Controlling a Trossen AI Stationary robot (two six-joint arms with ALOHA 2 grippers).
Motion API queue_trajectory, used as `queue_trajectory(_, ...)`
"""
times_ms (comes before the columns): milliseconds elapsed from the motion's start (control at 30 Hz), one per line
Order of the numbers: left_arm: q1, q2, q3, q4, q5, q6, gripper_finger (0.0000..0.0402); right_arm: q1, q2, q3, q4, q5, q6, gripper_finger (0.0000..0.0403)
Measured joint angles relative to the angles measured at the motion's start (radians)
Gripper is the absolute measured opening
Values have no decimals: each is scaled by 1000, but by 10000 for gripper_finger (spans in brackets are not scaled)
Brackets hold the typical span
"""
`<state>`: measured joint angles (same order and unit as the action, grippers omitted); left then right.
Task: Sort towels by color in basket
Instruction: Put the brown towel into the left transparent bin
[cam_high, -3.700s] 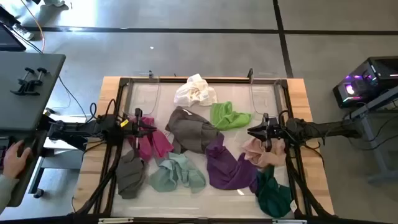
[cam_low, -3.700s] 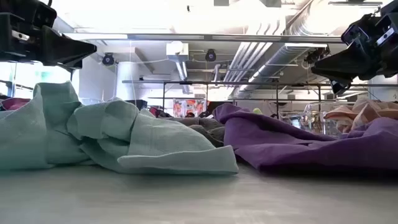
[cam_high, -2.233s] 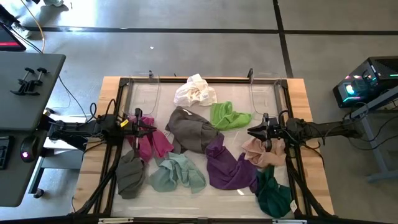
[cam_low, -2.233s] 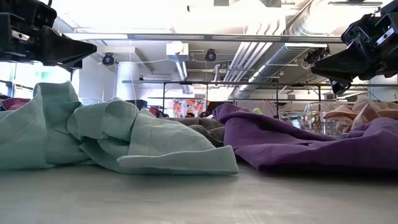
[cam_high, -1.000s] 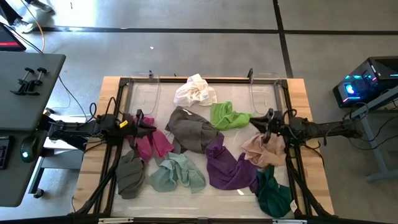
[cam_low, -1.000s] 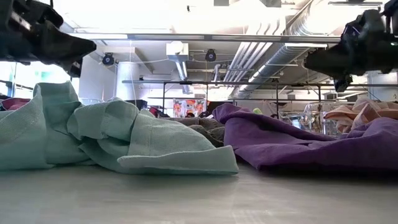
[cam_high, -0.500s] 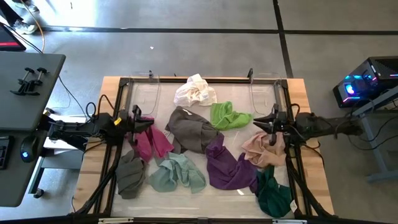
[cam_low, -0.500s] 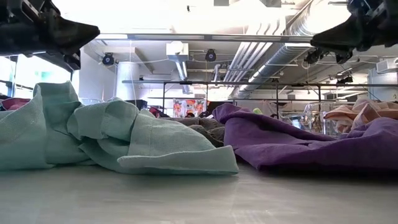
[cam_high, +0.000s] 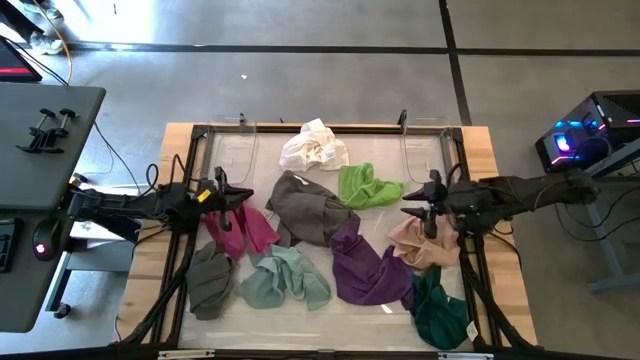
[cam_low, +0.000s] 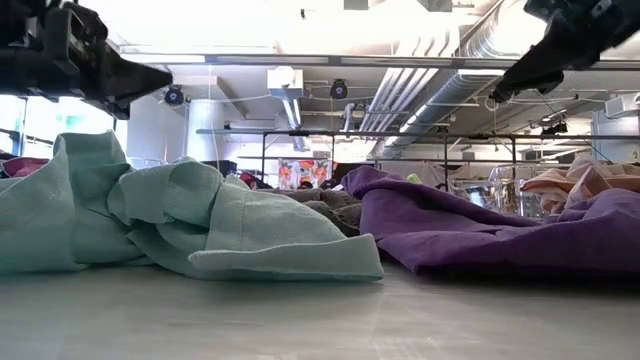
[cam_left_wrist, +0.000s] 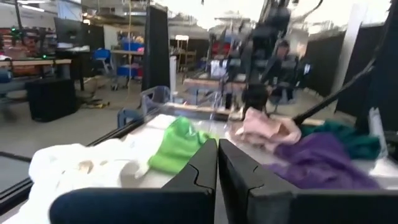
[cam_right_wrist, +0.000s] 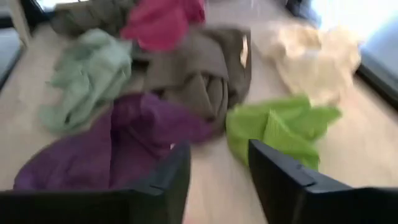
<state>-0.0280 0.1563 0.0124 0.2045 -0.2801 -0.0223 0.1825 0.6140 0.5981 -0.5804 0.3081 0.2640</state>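
The right gripper (cam_high: 420, 211) is spreading its empty fingers near the lime green towel (cam_high: 368, 186), while the left gripper (cam_high: 243, 197) is closing empty.

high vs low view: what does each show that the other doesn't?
Only the high view: the crumpled cream cloth towel and dark green cloth towel, plus the whole wooden table.

Only the low view: the room behind the table, with ceiling ducts.

Both: the mint cloth towel, purple cloth towel, pale pink cloth towel, left end effector shut, and right end effector open, neither holding anything.
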Motion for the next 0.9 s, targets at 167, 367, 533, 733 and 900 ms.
queue_trajectory(167, -18, 123, 0, 116, -2, 33, 1, 0, 174, 168, -256, -45, 151, 242)
queue_trajectory(367, -68, 259, 0, 284, -13, 109, 1, 1, 368, 254, -466, -147, 433, 273)
queue_trajectory(533, -114, 343, 1, 385, -49, 130, 1, 33, 540, 237, -520, -223, 623, 275)
queue_trajectory(733, -199, 441, 49, 387, -130, 224, 0, 74, 719, 236, -578, -203, 744, 273)
queue_trajectory(900, -270, 542, 107, 389, -221, 278, 0, 95, 821, 233, -555, -204, 745, 245)
